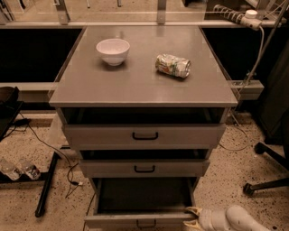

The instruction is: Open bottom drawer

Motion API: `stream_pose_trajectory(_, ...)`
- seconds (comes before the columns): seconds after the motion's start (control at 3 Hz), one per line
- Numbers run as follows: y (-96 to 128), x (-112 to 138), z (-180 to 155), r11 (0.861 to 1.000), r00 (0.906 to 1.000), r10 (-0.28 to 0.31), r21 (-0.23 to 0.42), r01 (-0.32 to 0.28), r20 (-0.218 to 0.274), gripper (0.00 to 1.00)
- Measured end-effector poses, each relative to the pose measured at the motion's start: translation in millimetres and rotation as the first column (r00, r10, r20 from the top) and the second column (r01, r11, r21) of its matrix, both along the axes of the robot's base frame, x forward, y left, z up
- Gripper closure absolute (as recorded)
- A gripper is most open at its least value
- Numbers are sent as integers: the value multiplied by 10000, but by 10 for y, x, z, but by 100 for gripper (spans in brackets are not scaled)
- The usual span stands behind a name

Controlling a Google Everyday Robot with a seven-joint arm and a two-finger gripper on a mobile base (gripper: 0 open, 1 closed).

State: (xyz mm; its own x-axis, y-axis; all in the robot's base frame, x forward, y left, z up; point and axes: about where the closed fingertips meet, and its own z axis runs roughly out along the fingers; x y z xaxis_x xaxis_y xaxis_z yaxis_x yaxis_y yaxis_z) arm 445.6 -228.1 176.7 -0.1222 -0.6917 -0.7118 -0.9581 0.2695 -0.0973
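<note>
Bottom drawer [118, 221] sits at 6 o'clock in the shot, lowest of three in the grey cabinet [140, 88]. It stands out past the other two, with the dark interior exposed. The lower edge of its front and its black handle [146, 224] are near the bottom of the frame.

Gripper [193, 217] is at 5 o'clock, right at the right-hand end of that drawer's front. It's half out of frame, its fingers apart, and I can't tell whether it's touching the front. The white arm [231, 219] runs off towards the 4 o'clock corner.

Middle drawer [113, 168] and top drawer [104, 135] each show a dark gap above the front, and both handles are fully visible.

On the cabinet top, a white bowl [113, 50] is at 11 o'clock and a crushed can [173, 65] lies on its side at 1 o'clock, well apart; its label is unreadable.

On the floor there are bottles [18, 169] at 8 o'clock and a chair base [266, 182] at 4 o'clock, partly cropped. A power strip [232, 13] is at 1 o'clock, up on the rear ledge.
</note>
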Motion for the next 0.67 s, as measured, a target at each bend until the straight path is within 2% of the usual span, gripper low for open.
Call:
stream_pose_trajectory(0.33,-1,6,43,10000,10000,0,0,0,0,84)
stream_pose_trajectory(0.67,-45,-120,52,9998,9999,166,-63,-166,21,100)
